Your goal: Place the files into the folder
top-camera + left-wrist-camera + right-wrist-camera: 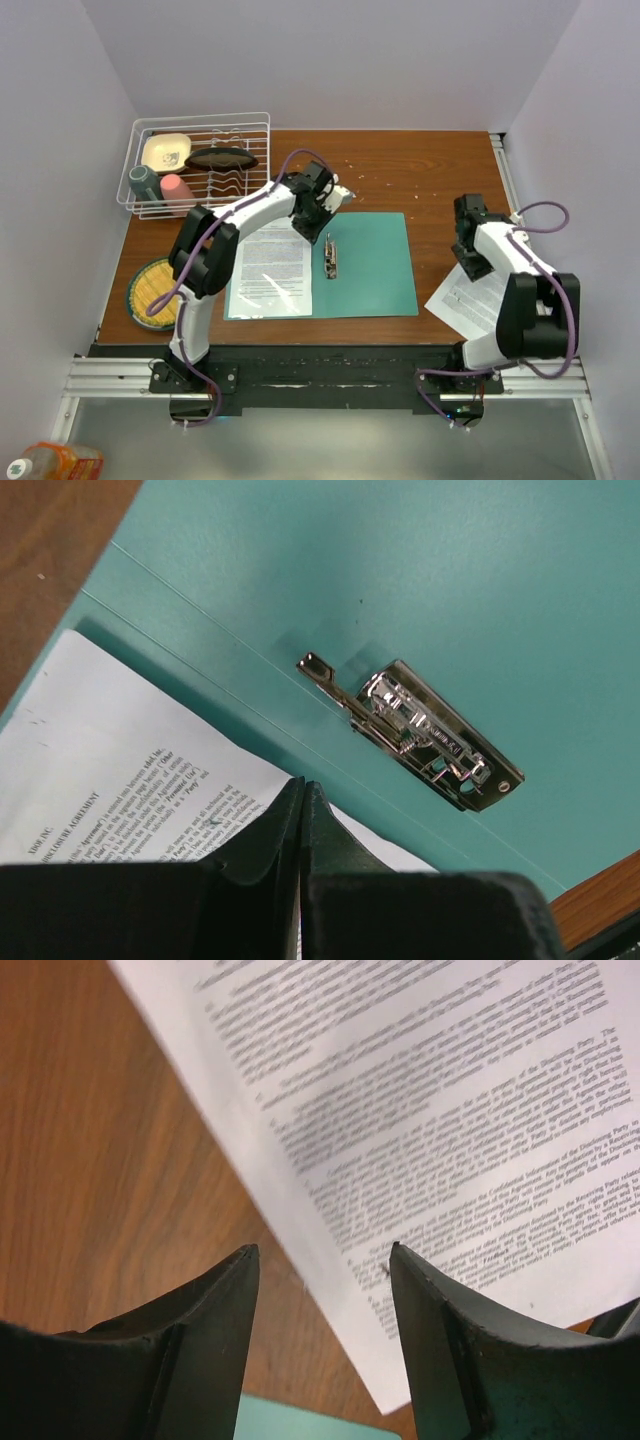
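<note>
The teal folder (375, 265) lies open in the middle of the table, with its metal clip (330, 258) at the spine. One file (272, 268) rests on the folder's left half. My left gripper (326, 207) hovers over the spine's far end. In the left wrist view it (303, 785) is shut with nothing between its jaws, above this file (120, 780) and close to the clip (420, 730). A second file (468, 298) lies askew on the wood to the right of the folder. My right gripper (322, 1250) stands open over that sheet's (450, 1130) left edge, holding nothing.
A white dish rack (200, 125) with cups and bowls stands at the back left. A yellow-and-green plate (152, 292) sits at the left edge. Crumbs dot the wood behind the folder. The folder's corner (290, 1422) shows below the right fingers.
</note>
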You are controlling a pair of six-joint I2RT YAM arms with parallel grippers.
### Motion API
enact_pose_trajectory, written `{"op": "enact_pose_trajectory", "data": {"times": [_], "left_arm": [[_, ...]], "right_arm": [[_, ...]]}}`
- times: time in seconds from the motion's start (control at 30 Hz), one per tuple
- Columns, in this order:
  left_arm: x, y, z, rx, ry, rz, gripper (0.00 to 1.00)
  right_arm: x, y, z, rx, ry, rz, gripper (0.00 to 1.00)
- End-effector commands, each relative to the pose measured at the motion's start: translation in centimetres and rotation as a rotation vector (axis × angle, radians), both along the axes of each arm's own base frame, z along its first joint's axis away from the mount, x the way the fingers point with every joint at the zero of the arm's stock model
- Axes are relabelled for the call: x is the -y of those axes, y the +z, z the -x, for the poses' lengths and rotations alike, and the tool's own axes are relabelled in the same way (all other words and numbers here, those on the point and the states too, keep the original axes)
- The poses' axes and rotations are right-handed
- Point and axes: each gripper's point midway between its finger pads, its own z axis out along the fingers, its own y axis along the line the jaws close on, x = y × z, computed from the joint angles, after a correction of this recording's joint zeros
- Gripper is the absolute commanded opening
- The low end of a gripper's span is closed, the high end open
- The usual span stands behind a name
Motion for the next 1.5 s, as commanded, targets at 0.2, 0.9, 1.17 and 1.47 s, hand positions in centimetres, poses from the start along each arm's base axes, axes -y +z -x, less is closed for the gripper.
{"op": "enact_pose_trajectory", "data": {"times": [0.2,0.9,1.17,1.47], "left_arm": [[0.0,2.1,0.5,0.042,-0.007,0.051,0.04],[1.1,-2.1,1.8,0.019,-0.051,-0.019,0.03],[1.3,-2.5,2.0,0.015,-0.058,-0.026,0.03],[1.3,-2.6,2.2,0.01,-0.059,-0.03,0.03]], "right_arm": [[2.9,-5.5,-1.9,-0.173,0.0,-0.071,0.55],[-5.7,-8.5,-4.2,-0.118,0.184,-0.327,0.46],[-10.1,-8.9,-5.6,-0.118,0.261,-0.351,0.46],[-18.4,-7.5,-7.4,-0.084,0.527,-0.335,0.44]]}}
